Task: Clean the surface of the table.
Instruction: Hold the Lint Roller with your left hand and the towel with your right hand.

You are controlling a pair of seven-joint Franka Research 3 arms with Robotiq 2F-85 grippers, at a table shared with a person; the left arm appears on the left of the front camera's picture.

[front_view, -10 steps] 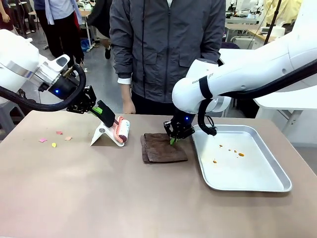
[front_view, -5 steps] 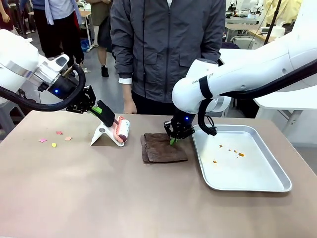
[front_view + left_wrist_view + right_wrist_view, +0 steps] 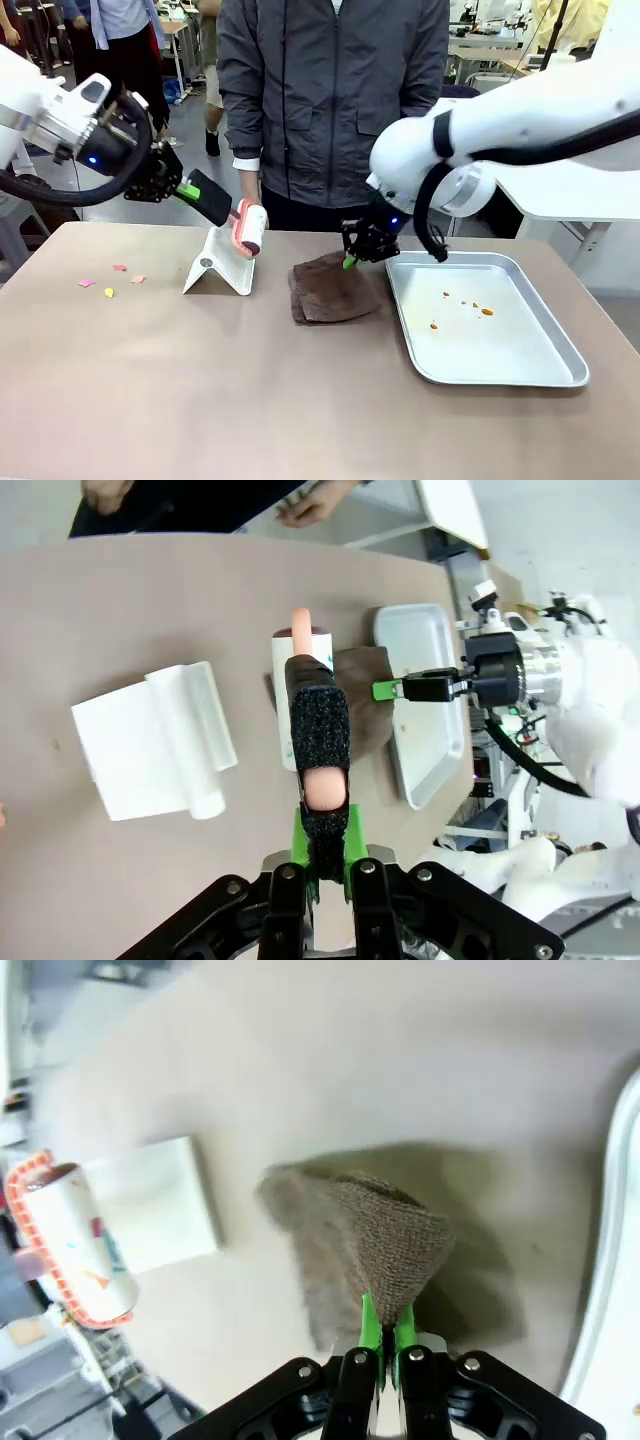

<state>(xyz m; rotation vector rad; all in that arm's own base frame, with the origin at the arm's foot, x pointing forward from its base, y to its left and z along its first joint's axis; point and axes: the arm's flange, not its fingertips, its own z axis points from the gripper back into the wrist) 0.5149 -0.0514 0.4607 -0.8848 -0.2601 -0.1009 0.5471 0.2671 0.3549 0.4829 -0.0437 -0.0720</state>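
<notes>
- The brownish worktop (image 3: 250, 400) spans the scene from left to right, and its near part is bare.
- On the right lies a silver tray (image 3: 560, 378) with orange specks (image 3: 470, 305) too small to identify.
- In the middle, the right pincer (image 3: 349, 262) is closed tight on one corner of a brown cloth (image 3: 330, 298). That corner is raised and the rest lies flat.
- On the left are coloured scraps (image 3: 108, 282), with a white stand (image 3: 215, 272) to their right.
- Above the stand, the left pincer (image 3: 190, 191) is clamped on the black handle of a lint roller (image 3: 248, 228). Whether roller and stand touch is unclear.
- At the far side a person (image 3: 330, 100) in a grey jacket is cut off by the top edge.
</notes>
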